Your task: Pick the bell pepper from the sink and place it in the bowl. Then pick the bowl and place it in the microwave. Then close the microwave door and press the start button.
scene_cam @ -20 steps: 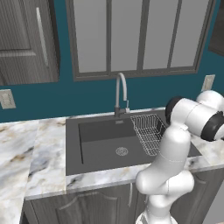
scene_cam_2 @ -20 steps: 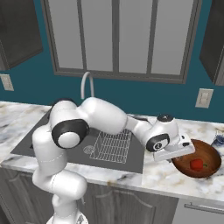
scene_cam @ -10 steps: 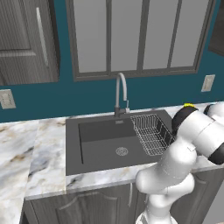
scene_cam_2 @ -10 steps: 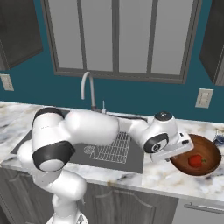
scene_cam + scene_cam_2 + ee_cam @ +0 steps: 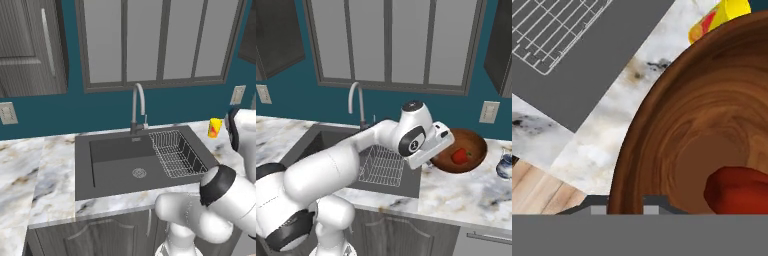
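Bowl [image 5: 475, 150] lifted off counter [image 5: 466, 192].
End effector [image 5: 625, 204] grasping bowl rim at 8 o'clock; bell pepper [image 5: 459, 156] inside.

Home kitchen, rendered. Dark sink [image 5: 120, 165] with steel faucet [image 5: 138, 106] and wire rack [image 5: 176, 152] set in marble countertop [image 5: 35, 180]. Grey cabinets [image 5: 27, 45], window [image 5: 155, 40] behind.

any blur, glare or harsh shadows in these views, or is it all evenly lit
Right base view: flat, even light, everything sharp, the bell pepper in the bowl crisp, no glare. Left base view: equally sharp, the sink basin uniformly dark with no strong shadow. Hand view: the bowl's near rim, between the pincer tips, looms large but stays in focus, its wood grain soft and smeared.
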